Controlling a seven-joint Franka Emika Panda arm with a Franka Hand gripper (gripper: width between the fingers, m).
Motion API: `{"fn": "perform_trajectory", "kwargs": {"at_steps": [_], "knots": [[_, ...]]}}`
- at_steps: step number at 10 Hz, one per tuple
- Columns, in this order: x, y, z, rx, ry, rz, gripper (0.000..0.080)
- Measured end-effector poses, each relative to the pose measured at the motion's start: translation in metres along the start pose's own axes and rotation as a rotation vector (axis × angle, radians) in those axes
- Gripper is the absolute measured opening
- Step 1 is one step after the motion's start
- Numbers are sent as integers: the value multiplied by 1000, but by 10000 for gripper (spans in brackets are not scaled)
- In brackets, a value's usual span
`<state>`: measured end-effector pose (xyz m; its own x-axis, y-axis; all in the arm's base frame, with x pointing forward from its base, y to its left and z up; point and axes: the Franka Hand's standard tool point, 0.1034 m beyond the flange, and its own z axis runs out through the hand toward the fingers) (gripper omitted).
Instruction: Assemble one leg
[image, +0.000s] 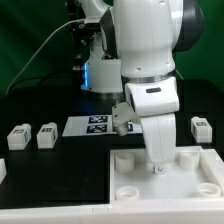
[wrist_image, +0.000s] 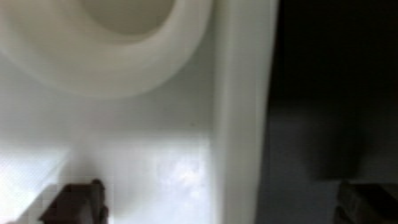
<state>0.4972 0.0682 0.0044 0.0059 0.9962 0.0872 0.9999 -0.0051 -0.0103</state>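
Black tabletop (image: 60, 165) before green backdrop (image: 30, 40), gripper (image: 157, 166) spread and empty, low over white panel (image: 170, 200), nearest leg (image: 201, 128) standing apart at two o'clock, long axis unclear.

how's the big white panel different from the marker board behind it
The panel is thick and tray-like, with a raised rim and round corner sockets; the marker board is thin and flat. The panel is plain white; the marker board carries black tags. The panel is far larger than the marker board. Both are white and lie flat on the table.
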Motion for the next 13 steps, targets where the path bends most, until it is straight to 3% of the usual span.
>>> {"fn": "perform_trajectory", "kwargs": {"at_steps": [2, 3, 5, 7, 8, 9, 10, 11, 13], "knots": [[0, 1, -2, -3, -1, 4, 648], [0, 4, -13, -21, -4, 62, 648], [13, -11, -25, -25, -8, 219, 648], [40, -29, -25, -4, 11, 578, 648], [56, -32, -29, -5, 19, 741, 648], [78, -30, -39, -22, 35, 888, 648], [101, -39, -34, -28, 52, 1039, 648], [115, -44, -30, -19, 50, 1124, 648], [114, -44, -30, -1, 64, 1330, 648]]}}
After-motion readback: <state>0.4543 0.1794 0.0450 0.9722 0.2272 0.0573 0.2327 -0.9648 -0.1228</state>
